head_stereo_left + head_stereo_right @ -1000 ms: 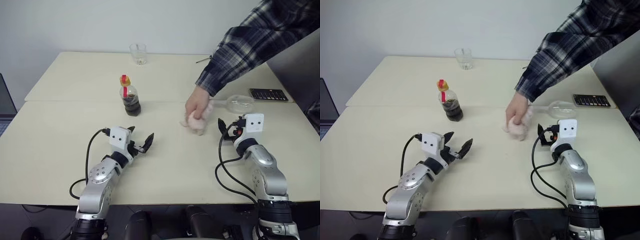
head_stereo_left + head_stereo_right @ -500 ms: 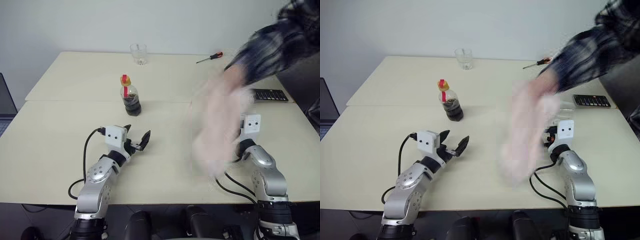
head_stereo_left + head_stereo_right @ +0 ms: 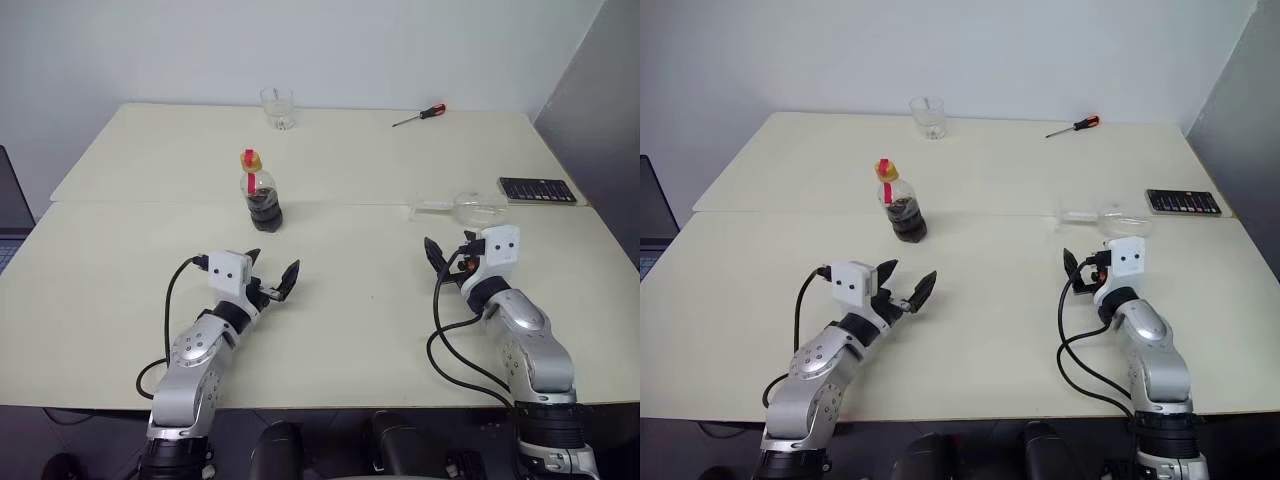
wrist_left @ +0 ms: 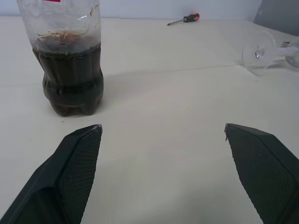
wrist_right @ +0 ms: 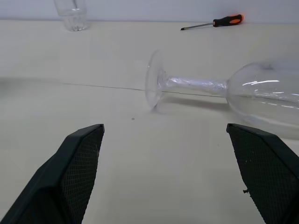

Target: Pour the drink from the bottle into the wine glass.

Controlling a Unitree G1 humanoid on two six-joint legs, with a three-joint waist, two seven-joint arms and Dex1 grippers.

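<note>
My left claw (image 3: 276, 283) hangs wide open and empty over the counter (image 3: 120, 260), pointing toward the bottle (image 3: 262, 192), which stands upright ahead of it near the seam across the counter's middle, cap on, with the drink (image 4: 71, 77) filling about its lower half. My right claw (image 3: 1077, 270) is just as wide and holds nothing. The wine glass (image 3: 468, 209) lies on its side just beyond that claw, toward the counter's right edge, foot pointing toward the counter's middle and bowl toward the right edge.

Nothing is ready for pouring yet, I judge. The glass is the main risk: lying down, it can roll if a finger nudges the bowl, and the right edge is not far off. Pinching the thin stem and levering it upright could snap it or let it slip, being smooth and clear. The bottle's rounded body may squirm or tip if I close on it off-centre, and the cap must come off first; squeezing soft plastic once open could push drink out over the counter.

Near the far edge stand a short tumbler (image 3: 277, 107) and a screwdriver (image 3: 420, 114); a dark remote-like slab (image 3: 537, 189) rests by the right edge. I must not pour into the tumbler by mistake.
</note>
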